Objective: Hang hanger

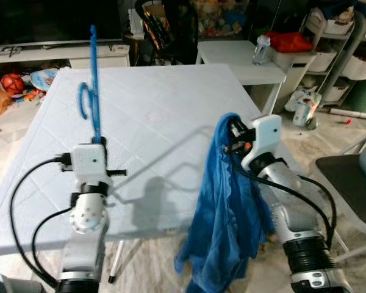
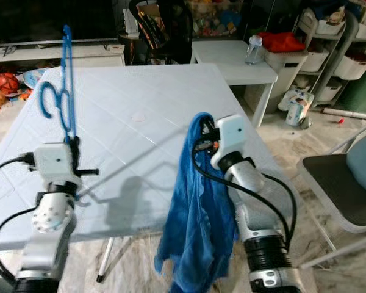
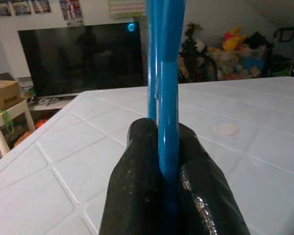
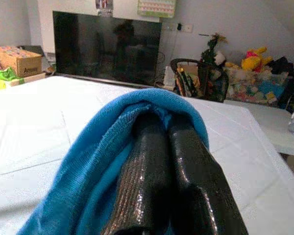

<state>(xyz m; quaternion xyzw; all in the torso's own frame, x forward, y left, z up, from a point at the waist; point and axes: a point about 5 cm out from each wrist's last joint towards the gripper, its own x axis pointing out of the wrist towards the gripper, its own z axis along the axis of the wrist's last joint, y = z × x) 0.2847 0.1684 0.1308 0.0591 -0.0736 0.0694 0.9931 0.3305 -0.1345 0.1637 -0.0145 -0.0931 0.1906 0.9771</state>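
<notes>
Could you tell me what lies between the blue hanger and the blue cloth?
Only bare white table with shadows, seen in both eye views, separates hanger and cloth.

Two head cameras look forward and down over the white table [image 1: 165, 122]. Each wrist camera looks closely along its own fingers, across that table toward the television [image 4: 108, 46].

white table [image 1: 158, 122], black chair [image 1: 171, 27], water bottle [image 1: 261, 49], dark tv [image 4: 105, 46]

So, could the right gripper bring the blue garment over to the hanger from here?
Probably yes. The right gripper, shut on the blue garment, and the left gripper, holding the blue hanger upright, are both above the white table with only open tabletop between them.
</notes>
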